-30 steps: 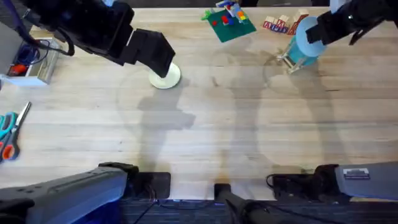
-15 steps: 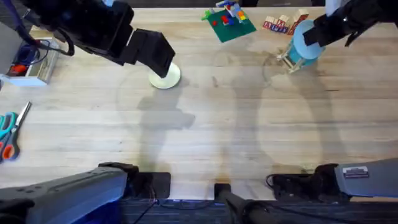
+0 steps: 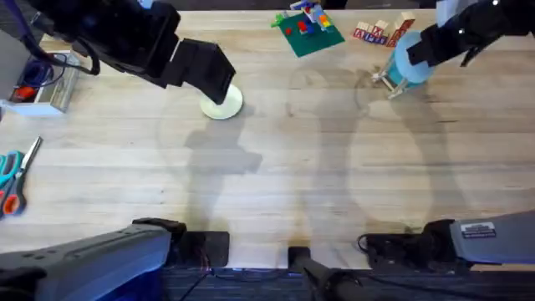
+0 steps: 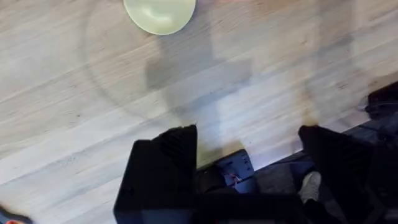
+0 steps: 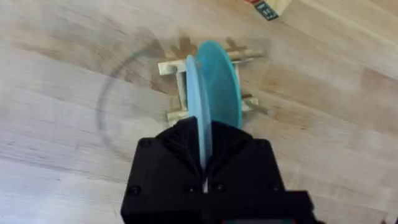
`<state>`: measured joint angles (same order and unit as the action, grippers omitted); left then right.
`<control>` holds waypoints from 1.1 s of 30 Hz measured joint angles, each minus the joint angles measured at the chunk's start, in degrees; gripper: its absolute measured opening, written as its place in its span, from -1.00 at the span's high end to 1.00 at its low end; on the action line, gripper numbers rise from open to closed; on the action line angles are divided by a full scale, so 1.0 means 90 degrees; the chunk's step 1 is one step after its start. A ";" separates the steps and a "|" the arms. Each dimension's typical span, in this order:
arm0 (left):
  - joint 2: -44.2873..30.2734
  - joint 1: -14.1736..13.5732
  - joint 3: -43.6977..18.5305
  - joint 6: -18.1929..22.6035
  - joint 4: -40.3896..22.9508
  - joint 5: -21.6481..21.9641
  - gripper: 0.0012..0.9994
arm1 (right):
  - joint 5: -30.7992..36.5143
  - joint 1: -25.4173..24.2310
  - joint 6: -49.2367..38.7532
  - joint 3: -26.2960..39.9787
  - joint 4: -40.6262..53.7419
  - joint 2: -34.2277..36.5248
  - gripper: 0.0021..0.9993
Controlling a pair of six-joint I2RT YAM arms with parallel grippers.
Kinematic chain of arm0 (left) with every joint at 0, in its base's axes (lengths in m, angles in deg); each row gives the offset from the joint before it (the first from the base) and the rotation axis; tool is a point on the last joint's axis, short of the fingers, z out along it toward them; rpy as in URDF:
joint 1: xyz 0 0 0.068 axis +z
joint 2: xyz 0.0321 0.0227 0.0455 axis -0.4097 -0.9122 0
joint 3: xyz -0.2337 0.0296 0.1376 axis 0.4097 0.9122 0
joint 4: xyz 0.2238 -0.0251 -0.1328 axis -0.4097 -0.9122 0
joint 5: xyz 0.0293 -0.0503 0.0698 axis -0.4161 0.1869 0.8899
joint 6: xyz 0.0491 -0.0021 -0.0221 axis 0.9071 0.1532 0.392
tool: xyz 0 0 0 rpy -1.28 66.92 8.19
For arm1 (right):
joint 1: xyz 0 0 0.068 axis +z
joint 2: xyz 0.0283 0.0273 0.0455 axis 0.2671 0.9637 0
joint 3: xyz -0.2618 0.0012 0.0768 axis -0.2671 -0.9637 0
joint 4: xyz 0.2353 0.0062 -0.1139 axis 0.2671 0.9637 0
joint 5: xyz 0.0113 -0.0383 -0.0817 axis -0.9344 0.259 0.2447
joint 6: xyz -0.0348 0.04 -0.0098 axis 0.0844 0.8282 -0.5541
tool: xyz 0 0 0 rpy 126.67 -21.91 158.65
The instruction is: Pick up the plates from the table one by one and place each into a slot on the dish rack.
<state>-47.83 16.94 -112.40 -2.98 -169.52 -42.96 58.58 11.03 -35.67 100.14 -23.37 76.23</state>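
My two arm bases sat at the near edge of the big light wooden plank table [image 3: 276,184]. My left arm reached out over the left side of the table, and my left black claw [image 4: 249,155] hung above the wood with its two fingers spread wide and nothing between them. Just past that claw, the small round pale yellow-cream plastic plate [image 3: 223,104] lay flat on the table, partly hidden under my arm when seen from above. In my left wrist view the same plate [image 4: 160,14] sat alone on the bare wood, apart from my fingers. Off to the far left lay a pair of scissors with blue and orange handles [image 3: 12,180]. Farther away, on the right side, my right black claw [image 5: 205,158] was pinched tight on the edge of the small round light blue plastic plate [image 5: 199,118]. I held that plate standing up on its edge, right over the little light-wood dish rack with thin upright sticks [image 5: 177,93]. A darker teal round plate [image 5: 222,84] stood up in the rack just beside the blue one. From above, the light blue plate [image 3: 410,57] and the rack [image 3: 386,82] sat near the far right. Behind them were small coloured wooden blocks [image 3: 374,33] and a green board with toy bricks [image 3: 308,25].
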 joint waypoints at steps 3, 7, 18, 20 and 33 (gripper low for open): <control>0.0000 0.0000 0.0000 0.0000 0.0000 0.0000 -0.99 | -0.0001 -0.0013 0.0000 -0.0110 -0.0093 0.0006 0.94; 0.0000 0.0000 0.0000 0.0000 0.0000 0.0000 -0.99 | -0.0001 -0.0013 0.0001 -0.0140 -0.0119 0.0012 0.94; 0.0001 0.0000 0.0000 0.0000 0.0000 0.0000 -0.99 | -0.0004 -0.0013 0.0000 -0.0145 -0.0192 0.0096 0.94; -0.0001 0.0000 0.0000 0.0000 0.0000 0.0000 -0.99 | -0.0004 -0.0013 0.0000 -0.0145 -0.0226 0.0138 0.94; 0.0001 0.0000 0.0000 0.0000 0.0000 0.0000 -0.99 | -0.0004 -0.0013 0.0002 -0.0147 -0.0287 0.0301 0.94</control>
<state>-47.82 16.94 -112.40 -2.98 -169.52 -42.96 58.55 10.91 -35.65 98.81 -25.95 78.94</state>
